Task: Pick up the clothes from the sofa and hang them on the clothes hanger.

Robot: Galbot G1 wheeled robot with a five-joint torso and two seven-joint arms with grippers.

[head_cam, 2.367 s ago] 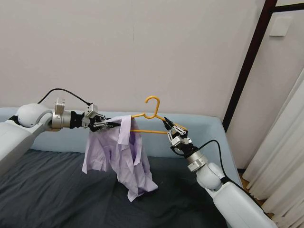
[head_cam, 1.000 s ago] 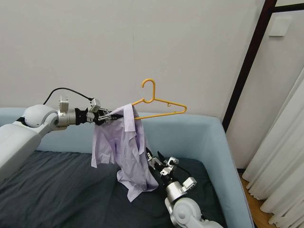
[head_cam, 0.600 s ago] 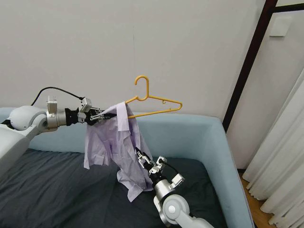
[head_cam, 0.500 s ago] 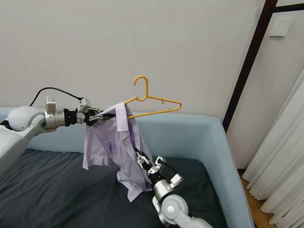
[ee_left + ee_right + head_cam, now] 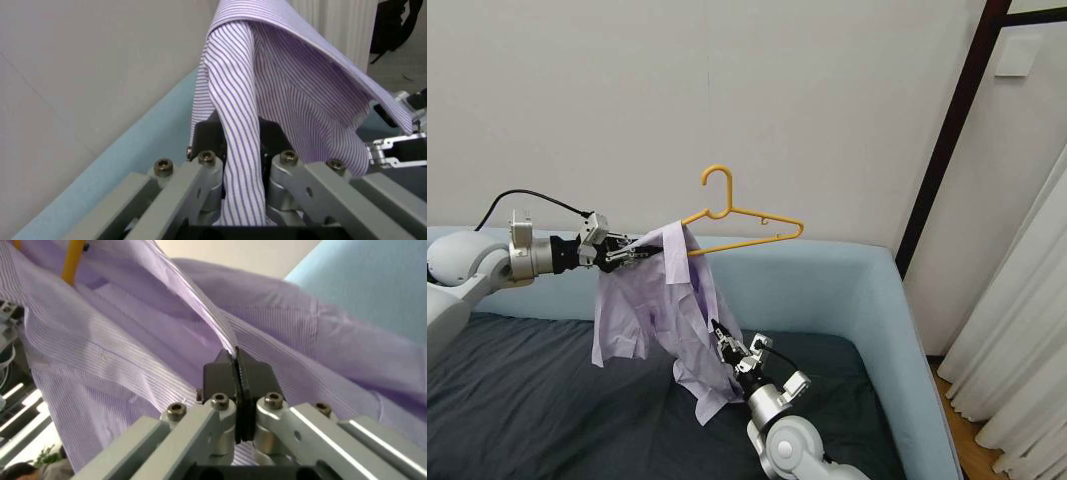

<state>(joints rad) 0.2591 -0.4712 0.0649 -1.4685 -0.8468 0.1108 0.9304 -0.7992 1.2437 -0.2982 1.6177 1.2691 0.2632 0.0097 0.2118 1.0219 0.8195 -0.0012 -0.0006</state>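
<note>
Head view: left jaws and right jaws clamp shirt (image 5: pixel 677 320)

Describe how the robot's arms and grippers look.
The left arm and right arm are glossy white rounded shells with silver wrists. A black cable loops over the left wrist. The left gripper and right gripper have silver bolted linkages and black pads.

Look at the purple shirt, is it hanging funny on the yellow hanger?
Yes. The purple shirt is bunched on one end of the yellow hanger, which tilts, its other arm bare. The left hand is shut on the shirt at that end; the right hand pinches it lower down.
</note>
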